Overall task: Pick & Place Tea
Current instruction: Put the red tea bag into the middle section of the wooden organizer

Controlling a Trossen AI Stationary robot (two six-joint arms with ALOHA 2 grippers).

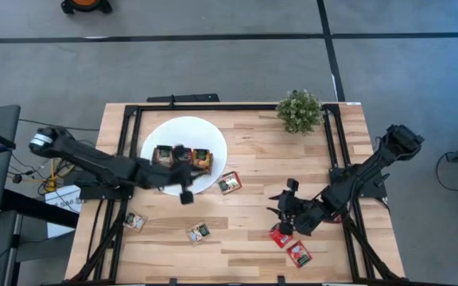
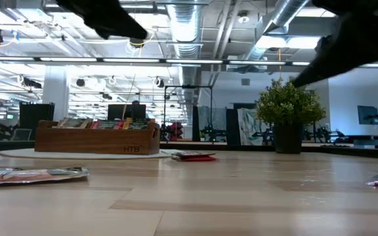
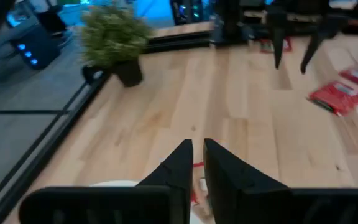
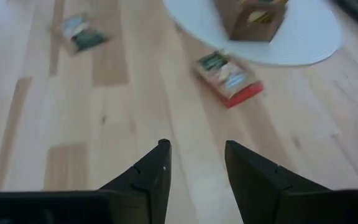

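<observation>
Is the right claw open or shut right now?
Open: in its wrist view the right claw shows bare table between its spread fingers, holding nothing.

The left arm stretches in from its side, its claw (image 1: 185,193) with fingers nearly together (only a thin slit between them). The right arm folds inward, its claw (image 1: 286,208) standing parted and empty.

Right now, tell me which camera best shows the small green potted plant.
The low view: the small green potted plant stands whole, in profile, pot and foliage unobstructed. The high view shows only its leafy top; the left wrist view shows it blurred; the right wrist view misses it.
</observation>
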